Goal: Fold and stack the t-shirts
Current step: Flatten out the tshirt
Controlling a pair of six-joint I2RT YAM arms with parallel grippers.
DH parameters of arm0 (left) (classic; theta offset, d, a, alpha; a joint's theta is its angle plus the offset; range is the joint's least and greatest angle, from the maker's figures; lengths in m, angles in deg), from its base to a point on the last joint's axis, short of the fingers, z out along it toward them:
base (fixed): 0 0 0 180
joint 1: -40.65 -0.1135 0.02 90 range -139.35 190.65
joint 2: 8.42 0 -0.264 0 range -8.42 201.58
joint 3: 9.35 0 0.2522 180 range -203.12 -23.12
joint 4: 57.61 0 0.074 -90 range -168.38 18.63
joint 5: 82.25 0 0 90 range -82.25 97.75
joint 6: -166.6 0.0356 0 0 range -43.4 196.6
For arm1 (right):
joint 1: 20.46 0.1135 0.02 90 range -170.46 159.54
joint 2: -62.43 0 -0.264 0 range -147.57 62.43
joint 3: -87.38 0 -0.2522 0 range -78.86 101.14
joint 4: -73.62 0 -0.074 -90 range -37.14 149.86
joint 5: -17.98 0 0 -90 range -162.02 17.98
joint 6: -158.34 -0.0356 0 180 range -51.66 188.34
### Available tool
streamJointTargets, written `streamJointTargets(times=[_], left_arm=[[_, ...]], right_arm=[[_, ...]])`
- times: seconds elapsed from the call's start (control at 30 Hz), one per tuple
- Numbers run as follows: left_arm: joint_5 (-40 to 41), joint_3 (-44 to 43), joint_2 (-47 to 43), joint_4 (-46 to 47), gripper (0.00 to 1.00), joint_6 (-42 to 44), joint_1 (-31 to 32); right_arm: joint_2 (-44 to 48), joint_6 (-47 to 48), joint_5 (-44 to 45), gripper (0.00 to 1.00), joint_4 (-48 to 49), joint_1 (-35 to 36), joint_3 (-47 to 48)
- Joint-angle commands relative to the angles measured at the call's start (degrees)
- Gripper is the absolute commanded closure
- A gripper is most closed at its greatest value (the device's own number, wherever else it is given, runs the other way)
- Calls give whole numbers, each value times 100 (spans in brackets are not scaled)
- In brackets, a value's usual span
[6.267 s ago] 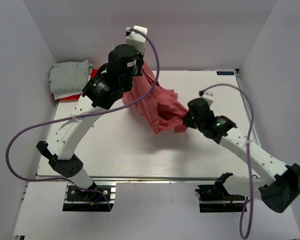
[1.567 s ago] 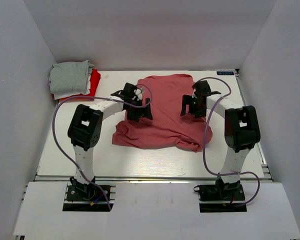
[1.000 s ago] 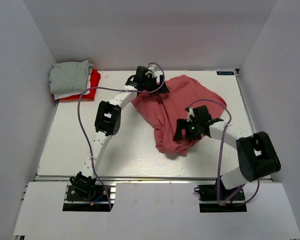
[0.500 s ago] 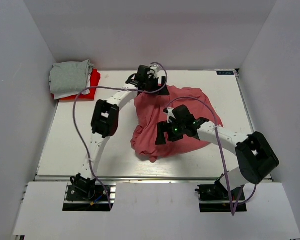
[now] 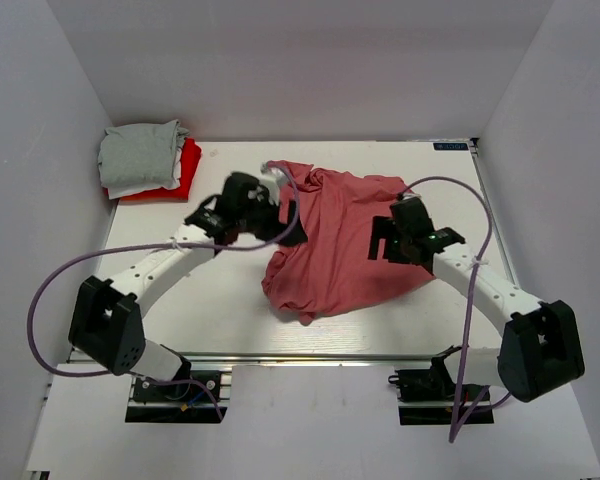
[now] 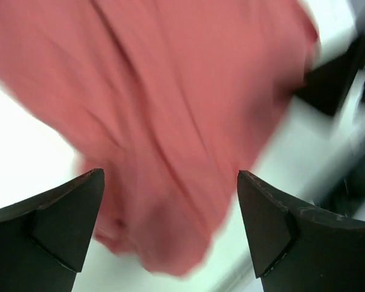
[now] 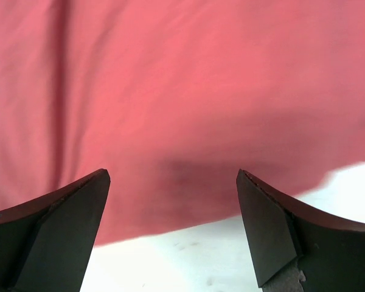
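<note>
Since half a second ago the left gripper (image 5: pixel 288 230) has left the far collar and the right gripper (image 5: pixel 382 242) has swung right. Both hover open and empty over the rumpled pink shirt (image 5: pixel 340 250), mid-table. Step looks like flattening; next needs corner grabs. Folded stack (image 5: pixel 140 160) sits far left.

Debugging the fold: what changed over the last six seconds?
The salmon-pink t-shirt, earlier hoisted between both arms, now lies rumpled on the table. The left gripper swung back to its left edge, the right gripper to its right side; both open, holding nothing. The folded stack far left stayed put.
</note>
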Motion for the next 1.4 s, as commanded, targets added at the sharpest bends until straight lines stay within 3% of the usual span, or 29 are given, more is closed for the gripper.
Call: streamJointTargets(times=[0.0,0.17,0.53,0.6,0.7,0.9,1.0,1.23,1.37], left_arm=[[-1255,899,-81,111,0,-235,590],[-713,1165,-83,-342,0,-542,1846],[333,1842,-224,-792,0,-1659,2956],[562,1851,65,-792,0,-1825,3044],[1613,1438,330,-1134,0,-2141,3106],[2732,1490,261,-1021,5,-2740,3159],[2734,1490,479,-951,9,-2740,3159],[3146,1674,656,-486,32,-3109,3159],[3621,1727,603,-152,33,-3302,3159]], right_arm=[[269,-135,646,10,-193,-506,25],[410,-82,261,10,-237,-1166,-106],[445,103,-636,10,-79,-1984,-291],[480,111,-698,10,-35,-2010,-335],[585,173,-786,10,1,-2072,-344],[981,164,-611,10,45,-2177,-449],[1051,242,-488,10,36,-2212,-475],[1025,-11,-330,10,1,-2353,-511],[1069,-73,-303,10,-17,-2423,-607]])
